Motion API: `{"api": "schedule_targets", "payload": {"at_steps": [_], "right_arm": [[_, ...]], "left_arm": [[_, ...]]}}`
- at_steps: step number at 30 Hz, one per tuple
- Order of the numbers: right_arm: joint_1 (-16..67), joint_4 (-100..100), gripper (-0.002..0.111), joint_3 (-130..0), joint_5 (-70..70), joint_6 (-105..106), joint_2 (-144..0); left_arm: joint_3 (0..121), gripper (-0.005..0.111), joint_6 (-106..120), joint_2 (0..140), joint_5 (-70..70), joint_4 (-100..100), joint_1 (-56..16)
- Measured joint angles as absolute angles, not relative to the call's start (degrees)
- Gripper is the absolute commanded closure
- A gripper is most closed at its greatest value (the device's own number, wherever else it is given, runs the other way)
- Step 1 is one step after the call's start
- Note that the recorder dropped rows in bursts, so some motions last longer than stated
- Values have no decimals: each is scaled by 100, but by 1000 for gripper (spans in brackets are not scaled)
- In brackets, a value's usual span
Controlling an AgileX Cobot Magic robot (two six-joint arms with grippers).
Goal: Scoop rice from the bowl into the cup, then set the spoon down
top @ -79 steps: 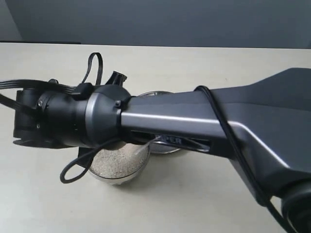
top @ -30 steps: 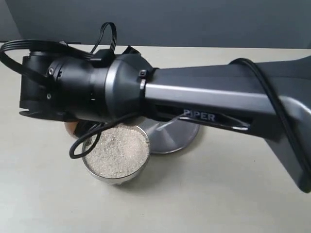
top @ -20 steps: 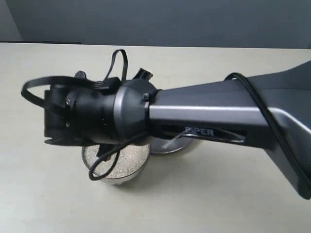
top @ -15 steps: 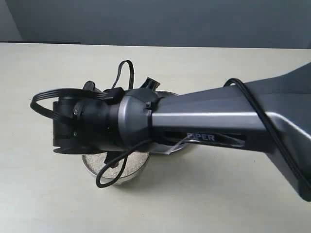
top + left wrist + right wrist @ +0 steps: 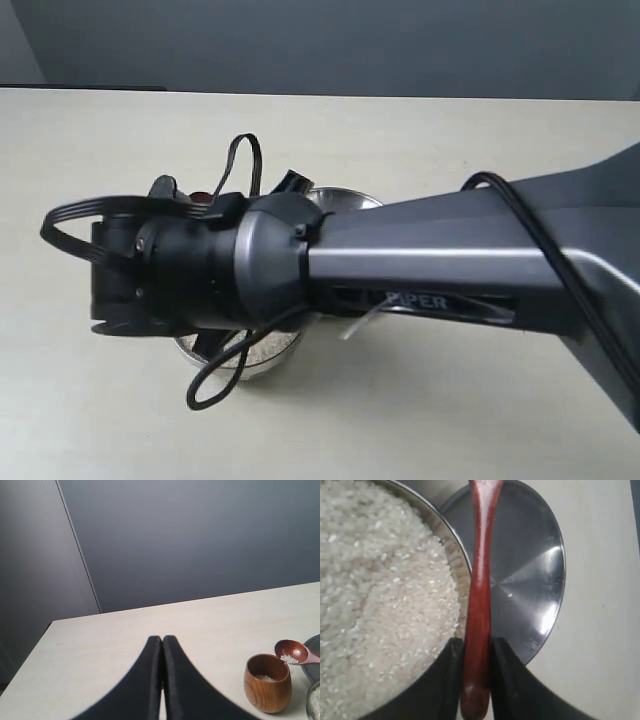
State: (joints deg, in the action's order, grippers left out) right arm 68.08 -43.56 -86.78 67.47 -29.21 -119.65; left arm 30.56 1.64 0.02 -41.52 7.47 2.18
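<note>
Legend, largest to smallest. The table (image 5: 450,420) carries everything, well in from its edges, and you see the right arm (image 5: 430,250) reaching across it. The steel bowl (image 5: 445,530) holds heaped rice (image 5: 380,595). The flat plate (image 5: 525,570) sits just beside it. The wooden cup (image 5: 267,684) stands near. The right jaws clamp the spoon (image 5: 479,580) by its handle, its grain-bearing end beside the cup's rim. The left jaws are pressed together, empty.

From where I stand, the right arm (image 5: 420,260) stretches across the middle of the table (image 5: 90,420), covering the bowl (image 5: 265,365) and steel plate (image 5: 345,200) from above. The cup (image 5: 267,682), bowl and plate crowd close together, with the spoon (image 5: 292,652) held close by the cup's rim. Left, near and far stretches of table lie open.
</note>
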Motion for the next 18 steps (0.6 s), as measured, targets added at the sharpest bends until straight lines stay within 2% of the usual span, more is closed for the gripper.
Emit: {"api": "schedule_targets", "payload": {"at_steps": [9, 18], "right_arm": [[6808, -4413, 109, -8690, 6732, -2921, -11965], [6816, -4413, 109, -9325, 6710, -2944, -11965]], "left_arm": [[3056, 106, 164, 2, -4152, 747, 218], [3056, 106, 164, 2, -4152, 747, 218]]}}
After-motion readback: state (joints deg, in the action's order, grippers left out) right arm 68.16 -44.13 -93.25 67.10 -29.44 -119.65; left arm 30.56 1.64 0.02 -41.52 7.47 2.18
